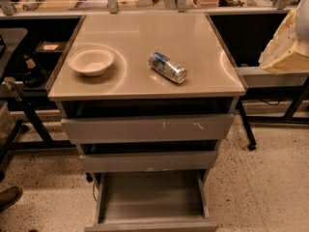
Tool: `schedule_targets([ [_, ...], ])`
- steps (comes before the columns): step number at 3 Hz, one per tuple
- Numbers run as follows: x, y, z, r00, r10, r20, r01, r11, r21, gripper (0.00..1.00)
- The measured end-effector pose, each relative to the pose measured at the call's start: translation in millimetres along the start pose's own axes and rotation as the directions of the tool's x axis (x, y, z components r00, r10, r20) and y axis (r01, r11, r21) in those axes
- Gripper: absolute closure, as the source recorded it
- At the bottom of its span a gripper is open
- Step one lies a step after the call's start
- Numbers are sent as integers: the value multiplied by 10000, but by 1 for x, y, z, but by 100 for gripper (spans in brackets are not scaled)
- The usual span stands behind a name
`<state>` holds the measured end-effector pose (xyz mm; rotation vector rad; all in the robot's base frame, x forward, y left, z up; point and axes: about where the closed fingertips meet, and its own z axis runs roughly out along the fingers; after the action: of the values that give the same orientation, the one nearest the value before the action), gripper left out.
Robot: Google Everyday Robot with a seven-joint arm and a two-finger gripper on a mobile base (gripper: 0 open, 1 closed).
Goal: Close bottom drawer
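The bottom drawer [151,198] is the lowest and narrowest of three grey cabinet drawers. It stands pulled far out toward the camera, its shallow grey tray bare inside, its plain front [152,225] at the bottom edge of the view. My gripper [286,50] shows as a cream-coloured shape at the right edge, well above tabletop height. It hangs well above and to the right of the drawer, apart from the cabinet.
The widest top drawer [147,128], with white scratches, and the middle drawer [148,160] both stand slightly out. On the cabinet top [145,37] are a white bowl [91,61] and a can [167,67] lying on its side. Dark tables flank the cabinet. A shoe [8,196] is at the lower left.
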<state>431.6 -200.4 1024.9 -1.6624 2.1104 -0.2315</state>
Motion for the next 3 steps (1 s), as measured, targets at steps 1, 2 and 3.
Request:
schedule_targets([
  [1,0,0,0,10000,0,0,0,10000,0,100],
  [2,1,6,-2,10000,21,-5,-21,10000,15,100],
  [3,10,42,4,9990,436,-3,-436,9987,-255,100],
])
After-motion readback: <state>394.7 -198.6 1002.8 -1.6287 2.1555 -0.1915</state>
